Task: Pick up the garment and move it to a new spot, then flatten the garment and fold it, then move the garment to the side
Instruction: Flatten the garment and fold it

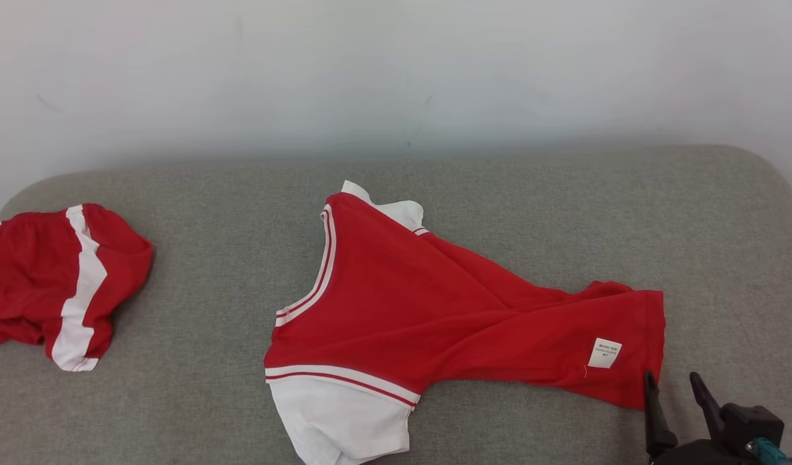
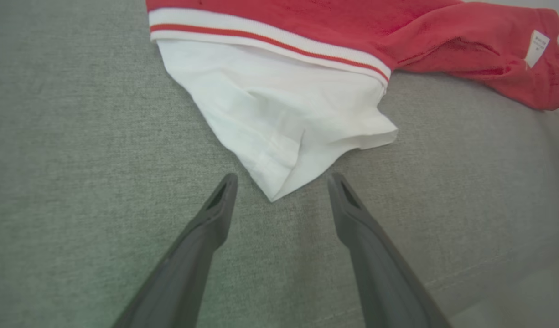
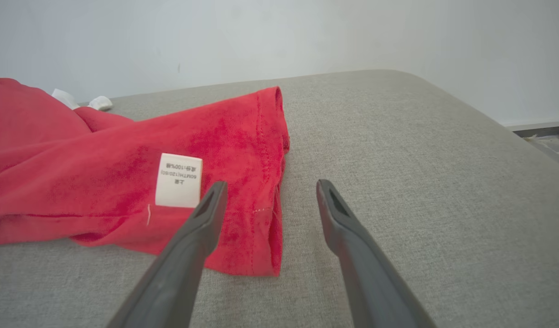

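a grey cushion (image 1: 499, 194) before a pale wall (image 1: 396, 64) bears the red-and-white garment (image 1: 402, 303), rumpled and half spread, with another red piece (image 1: 34, 278) well off to the garment's left. the right gripper (image 1: 671, 378) sits at the garment's hem corner near its white label (image 3: 178, 180), fingers apart, gripping nothing. the left gripper (image 2: 283, 177) is at the garment's white sleeve (image 2: 284, 114), fingers parted with the sleeve's tip between them.

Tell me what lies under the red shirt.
The shirt lies on the grey cushion, which shows all round it. Whether anything else sits beneath the cloth is hidden.
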{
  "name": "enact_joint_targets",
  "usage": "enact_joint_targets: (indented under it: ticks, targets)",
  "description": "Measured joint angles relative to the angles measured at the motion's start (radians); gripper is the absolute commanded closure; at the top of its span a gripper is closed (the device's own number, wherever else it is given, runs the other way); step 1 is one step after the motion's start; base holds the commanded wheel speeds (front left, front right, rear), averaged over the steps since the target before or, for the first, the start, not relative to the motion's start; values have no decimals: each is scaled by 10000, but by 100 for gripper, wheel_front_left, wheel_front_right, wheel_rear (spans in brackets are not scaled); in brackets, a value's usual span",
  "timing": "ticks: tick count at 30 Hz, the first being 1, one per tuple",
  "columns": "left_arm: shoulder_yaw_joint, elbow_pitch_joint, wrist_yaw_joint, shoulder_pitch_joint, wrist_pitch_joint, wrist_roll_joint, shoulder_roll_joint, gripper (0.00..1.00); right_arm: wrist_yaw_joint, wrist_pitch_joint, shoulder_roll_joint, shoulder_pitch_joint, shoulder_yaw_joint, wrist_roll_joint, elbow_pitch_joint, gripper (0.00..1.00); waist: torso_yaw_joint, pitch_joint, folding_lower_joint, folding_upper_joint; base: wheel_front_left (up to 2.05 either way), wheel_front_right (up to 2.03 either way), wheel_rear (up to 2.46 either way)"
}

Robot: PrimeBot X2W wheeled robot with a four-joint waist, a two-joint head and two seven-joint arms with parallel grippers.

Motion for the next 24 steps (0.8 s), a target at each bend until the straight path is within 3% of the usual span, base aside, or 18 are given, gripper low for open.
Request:
enact_joint_targets:
  ticks: [7,15,16,17,18,19,20,21,24]
  targets:
    - [-267,951,244,-714,0,-360,0,0,0,-27,-40,-743,337,196,1120,0,-106,189,0,0,0,0,0]
    - [-360,1607,232,-1197,-15,-416,-6,0,0,-33,-88,-1349,734,443,2117,0,-43,372,0,0,0,0,0]
    - [-382,1664,232,-1248,-17,-453,-10,0,0,-35,-113,-1406,777,512,2180,7,-20,384,0,0,0,0,0]
    - [-435,1730,228,-1296,-33,-483,-13,0,0,-40,-134,-1453,792,573,2226,45,7,397,0,0,0,0,0]
    - [-499,1827,192,-1336,-44,-500,-13,0,0,-42,-151,-1482,815,619,2266,75,33,405,0,0,0,0,0]
    - [-550,1935,180,-1390,-48,-573,-12,53,0,-44,-165,-1503,842,629,2305,100,53,409,0,0,0,0,0]
    - [-589,2015,169,-1456,-48,-608,-12,91,0,-44,-169,-1510,888,660,2280,100,71,407,0,0,0,0,0]
    - [-589,2015,169,-1456,-48,-608,-12,100,0,-44,-169,-1510,888,660,2280,100,71,407,0,0,0,0,0]
    - [-614,2059,171,-1527,-44,-721,31,100,0,-42,-182,-1502,974,679,2027,100,94,367,0,-1,0,0,0]
